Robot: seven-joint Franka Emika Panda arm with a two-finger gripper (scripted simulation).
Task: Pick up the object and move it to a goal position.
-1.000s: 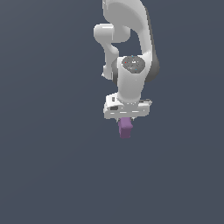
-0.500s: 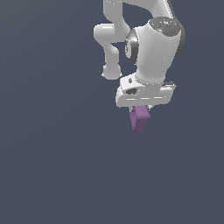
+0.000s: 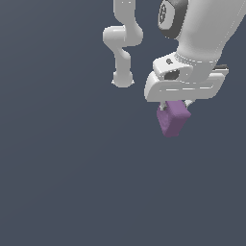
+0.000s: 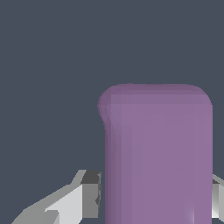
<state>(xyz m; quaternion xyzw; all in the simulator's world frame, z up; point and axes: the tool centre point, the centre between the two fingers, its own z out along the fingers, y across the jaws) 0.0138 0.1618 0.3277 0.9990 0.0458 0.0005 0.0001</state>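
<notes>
I have the purple block (image 3: 173, 119) clamped between the gripper (image 3: 176, 106) fingers, jaws closed on its sides. It hangs directly below the palm, long axis pointing away from it; no goal marker shows.

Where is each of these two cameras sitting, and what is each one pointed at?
Exterior view: it sits off the arm, where exactly I cannot tell; it looks at the white arm against a plain dark background, with the gripper holding the purple block under it.
Wrist view: it sits on the wrist and looks along the gripper; the block fills much of the picture, with a grey finger on either side of it.
Shared: both show the same block and the gripper shut on it.
</notes>
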